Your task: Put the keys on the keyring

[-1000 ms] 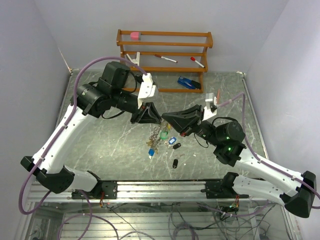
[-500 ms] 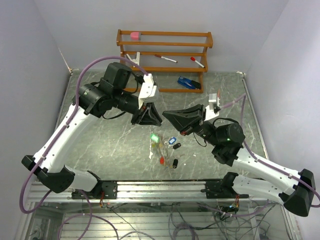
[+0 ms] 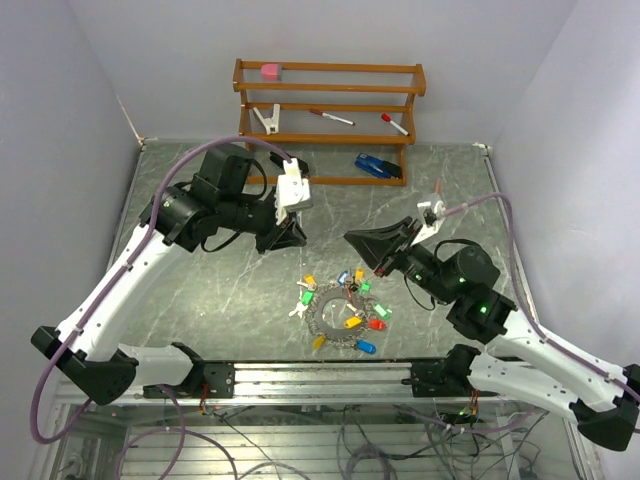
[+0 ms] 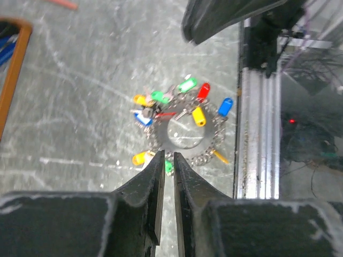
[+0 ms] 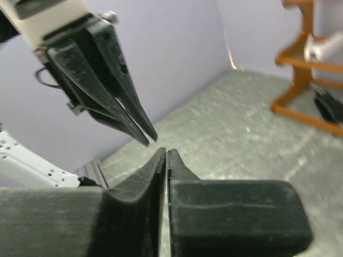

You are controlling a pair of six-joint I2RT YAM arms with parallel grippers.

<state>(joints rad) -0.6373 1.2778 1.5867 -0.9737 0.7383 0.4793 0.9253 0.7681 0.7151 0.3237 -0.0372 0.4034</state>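
The keyring [image 3: 319, 313] lies flat on the table near the front rail, a silvery loop [image 4: 216, 135] with keys fanned around it. Among the keys are a red one [image 4: 203, 91], a blue one [image 4: 225, 106], a yellow one [image 4: 198, 115] and a green one [image 4: 187, 84]. Whether every key is threaded on the loop I cannot tell. My left gripper [image 3: 297, 236] hangs above the ring's far left side [image 4: 168, 155], jaws a narrow slit apart with nothing between them. My right gripper [image 3: 353, 241] hovers to the right [image 5: 166, 152], shut and empty, its tips close to the left gripper's fingers [image 5: 140, 127].
A wooden rack [image 3: 330, 92] stands at the back with a pink block [image 3: 270, 71], a white clip [image 3: 268, 119] and two red-capped pens [image 3: 330, 117]. A blue object [image 3: 378, 166] lies inside the rack's base. The aluminium rail [image 3: 330, 378] runs along the front edge.
A second ago the keyring dangled between the two grippers' tips. It has dropped and now lies spread flat on the table. Both grippers have drawn apart, left to the left, right to the right.
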